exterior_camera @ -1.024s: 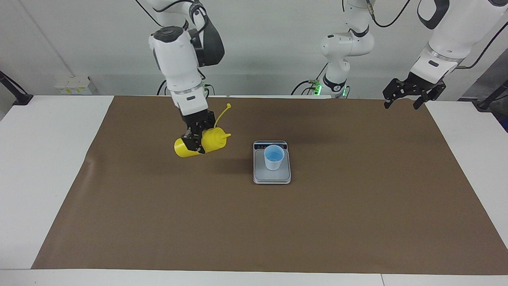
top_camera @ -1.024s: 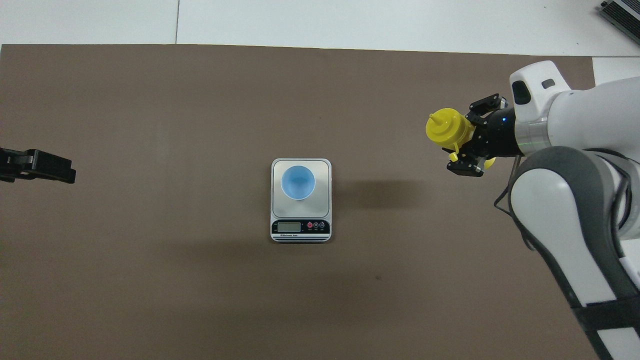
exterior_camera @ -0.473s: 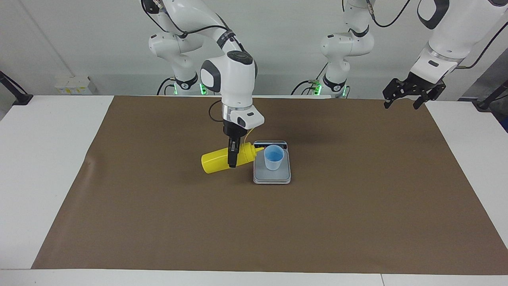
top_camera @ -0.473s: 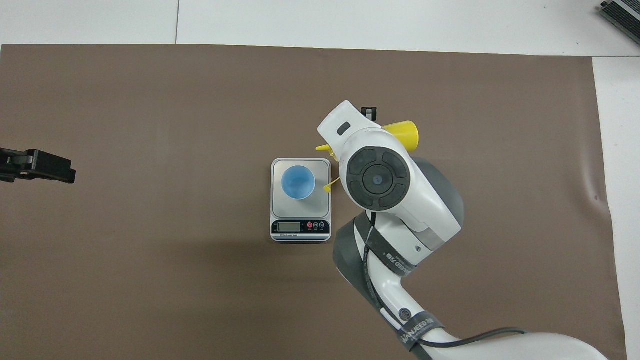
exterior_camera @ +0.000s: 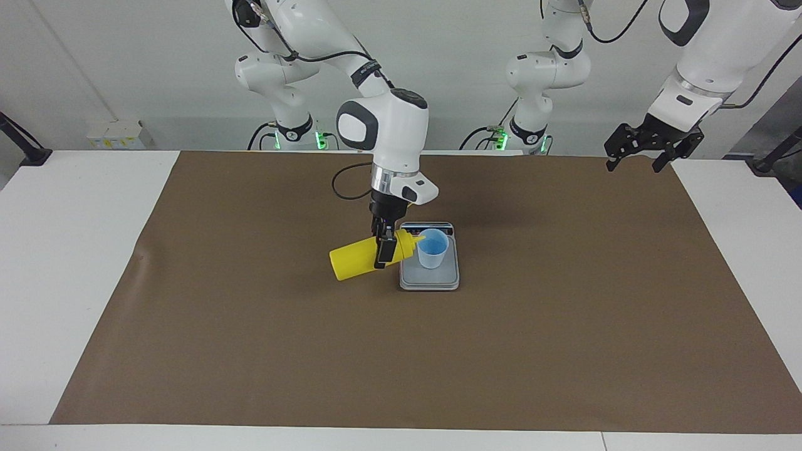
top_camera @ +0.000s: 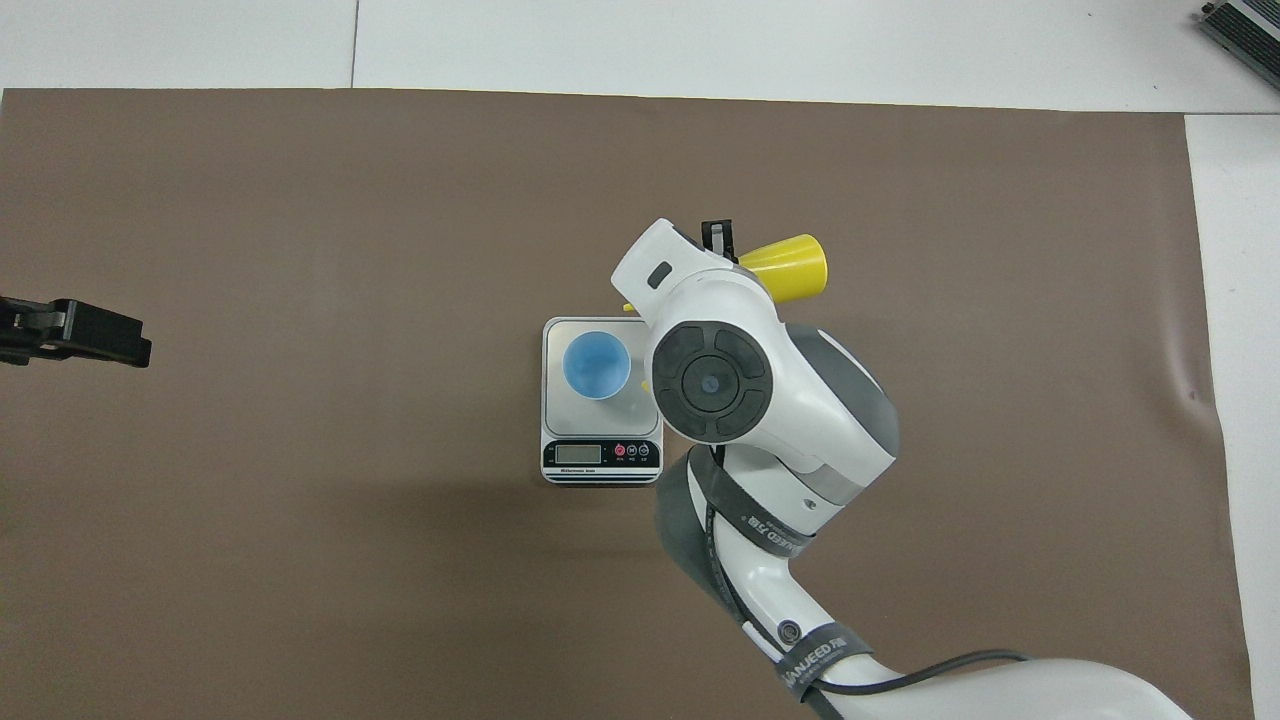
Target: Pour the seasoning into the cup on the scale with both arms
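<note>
Brown mat [exterior_camera: 564, 326] (bare) around scale [exterior_camera: 430, 279].

A brown mat [exterior_camera: 564, 326] lay flat across most of the white table [exterior_camera: 75, 250], its bare white edges showing at both ends and along the side away from the robots. A small crease marked the mat toward the right arm's end [exterior_camera: 141, 255]. By the wall, at that same end, sat a small white box with yellow labels [exterior_camera: 114, 134]. Green lights [exterior_camera: 321, 139] glowed at the bases.
</note>
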